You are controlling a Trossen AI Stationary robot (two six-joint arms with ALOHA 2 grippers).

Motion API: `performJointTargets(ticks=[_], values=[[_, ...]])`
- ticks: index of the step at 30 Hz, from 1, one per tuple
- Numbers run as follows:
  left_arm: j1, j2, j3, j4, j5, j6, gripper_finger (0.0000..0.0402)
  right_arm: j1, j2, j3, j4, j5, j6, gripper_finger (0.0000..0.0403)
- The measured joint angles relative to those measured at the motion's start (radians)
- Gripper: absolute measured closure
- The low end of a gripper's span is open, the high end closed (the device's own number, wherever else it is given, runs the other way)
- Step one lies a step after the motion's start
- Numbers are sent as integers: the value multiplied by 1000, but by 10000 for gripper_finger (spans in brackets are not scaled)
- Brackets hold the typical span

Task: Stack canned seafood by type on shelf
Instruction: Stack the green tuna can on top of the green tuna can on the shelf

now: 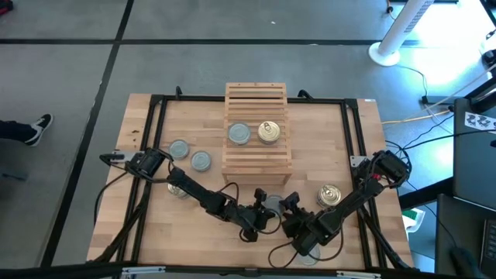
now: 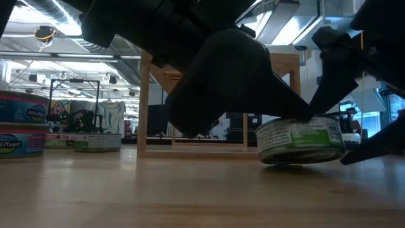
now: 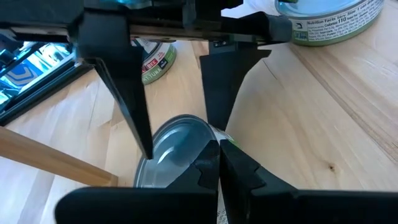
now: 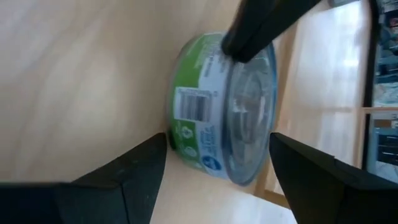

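Currently two tins are seated on the shelf [image 1: 256, 130]: a grey-topped tin [image 1: 239, 133] and a gold-topped tin [image 1: 269, 131], side by side, nothing stacked on either as far as can be told. So sorting is judged barely started.

Left on the tabletop [image 1: 341, 139]: two grey tins [image 1: 190, 153] near the left arm, one partly hidden tin [image 1: 178, 188] under that arm (top colour cannot be told), a gold tin [image 1: 329, 195] near the right arm, a grey tin partly hidden under that arm, and a green-labelled tin [image 2: 300, 139] between the two grippers in front of the shelf.

The right gripper [image 4: 217, 168] is set wide, its fingers [image 4: 134, 171] straddling the green-labelled tin on both sides; contact is not confirmed, so no grip is claimed. The tin is seen tilted slightly off the wood in the low view.

The left gripper [image 3: 217, 163] is fully closed, with its tip at the rim of the same tin, looking like a prop or nudge rather than a hold.

Remaining, as judged: this tin is to be gripped and moved to its matching pile, then the other five likewise.
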Motion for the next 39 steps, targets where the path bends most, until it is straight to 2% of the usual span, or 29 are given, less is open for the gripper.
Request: performJointTargets(ticks=[5,14,17,26,29,35,39], values=[[0,0,0,2,0,0,400,0,0,0,60,-18,0,118],[1,0,0,14,0,-21,400,-2,0,0,67,28,5,126],[1,0,0,14,-2,-37,400,-2,0,0,65,26,5,151],[1,0,0,36,-14,-42,400,0,1,0,59,15,2,260],[1,0,0,37,-14,-42,400,2,1,0,59,15,2,261],[1,0,0,36,-6,-38,400,2,1,0,65,16,4,236],[1,0,0,36,-6,-40,399,2,1,0,65,15,5,244]])
